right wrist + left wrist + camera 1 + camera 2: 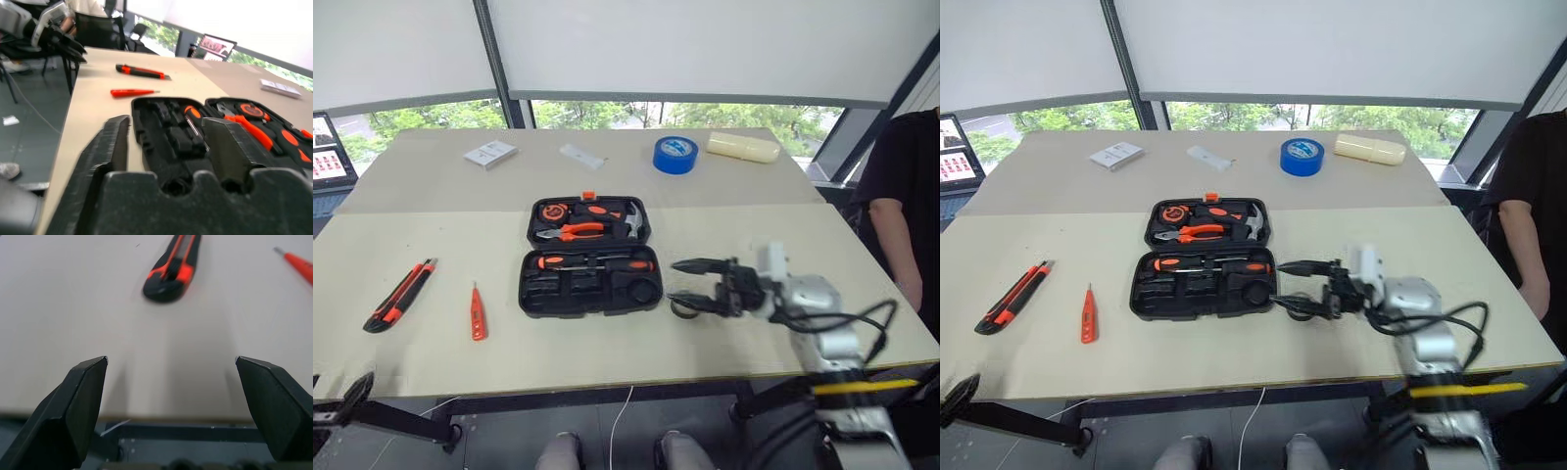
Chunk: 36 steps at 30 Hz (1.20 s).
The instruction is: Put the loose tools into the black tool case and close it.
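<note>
The black tool case [530, 294] lies open in the middle of the table. Two screwdrivers with orange-black handles [597, 262] rest in its near half, while pliers and a hammer fill the lid. A dark round shape [646, 291] sits in its near right corner; I cannot tell if it is the tape ring. My right gripper [693, 283] hovers open and empty just right of the case, pointing at it. The utility knife [401, 294] and the small orange tester screwdriver [478, 313] lie loose at the left. My left gripper [171, 360] is open at the table's near left edge, the knife [172, 269] ahead of it.
A blue tape roll [674, 154], a cream cylinder [744, 147], a small white box [490, 153] and a white strip [581, 156] lie at the far side. A person in black [901, 186] stands at the right. A screen [325, 152] is at the far left.
</note>
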Each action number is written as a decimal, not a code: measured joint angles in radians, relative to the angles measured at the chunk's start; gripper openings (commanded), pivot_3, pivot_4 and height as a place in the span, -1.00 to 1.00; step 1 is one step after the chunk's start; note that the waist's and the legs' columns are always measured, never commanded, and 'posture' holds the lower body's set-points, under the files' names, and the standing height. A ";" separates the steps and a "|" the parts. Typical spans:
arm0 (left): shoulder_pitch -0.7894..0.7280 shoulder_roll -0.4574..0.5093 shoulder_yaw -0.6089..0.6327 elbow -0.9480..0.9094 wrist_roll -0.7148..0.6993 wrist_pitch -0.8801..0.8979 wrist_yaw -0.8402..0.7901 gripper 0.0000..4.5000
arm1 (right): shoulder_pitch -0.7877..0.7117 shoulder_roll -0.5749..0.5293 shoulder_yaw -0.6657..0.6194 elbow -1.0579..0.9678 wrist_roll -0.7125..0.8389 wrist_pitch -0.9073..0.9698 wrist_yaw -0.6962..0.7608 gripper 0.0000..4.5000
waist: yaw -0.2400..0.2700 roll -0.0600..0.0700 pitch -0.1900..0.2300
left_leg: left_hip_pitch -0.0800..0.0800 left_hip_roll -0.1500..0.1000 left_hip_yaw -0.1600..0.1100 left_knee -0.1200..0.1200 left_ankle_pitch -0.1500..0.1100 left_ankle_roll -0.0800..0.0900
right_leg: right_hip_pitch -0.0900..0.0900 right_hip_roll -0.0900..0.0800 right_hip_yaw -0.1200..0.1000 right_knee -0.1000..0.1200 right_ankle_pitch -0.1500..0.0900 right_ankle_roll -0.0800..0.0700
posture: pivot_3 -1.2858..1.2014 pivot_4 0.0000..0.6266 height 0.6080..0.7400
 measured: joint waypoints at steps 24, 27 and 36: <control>-0.656 -0.086 -0.457 -0.360 -0.142 0.876 0.768 0.75 | -0.090 -0.060 0.006 -0.018 0.007 0.003 -0.066 1.00 | 0.022 -0.007 0.000 | -0.002 -0.008 -0.007 0.001 0.004 0.005 | 0.005 0.001 0.004 0.002 0.007 0.007 | 0.03 -0.52 1.00; -0.670 -0.110 -0.456 -0.357 -0.102 0.893 0.802 0.34 | -0.079 -0.062 0.007 -0.020 0.007 0.004 -0.068 1.00 | 0.020 -0.006 -0.001 | 0.000 -0.008 -0.007 0.003 0.005 0.004 | 0.006 0.001 0.005 0.002 0.007 0.006 | 0.03 -0.52 1.00; -0.630 -0.059 -0.429 -0.344 -0.047 0.886 0.718 -0.79 | -0.060 -0.092 0.003 -0.031 0.009 0.008 -0.074 1.00 | 0.016 -0.006 -0.001 | 0.004 -0.009 -0.007 0.003 0.004 0.002 | 0.007 0.001 0.009 0.002 0.007 0.006 | 0.03 -0.52 1.00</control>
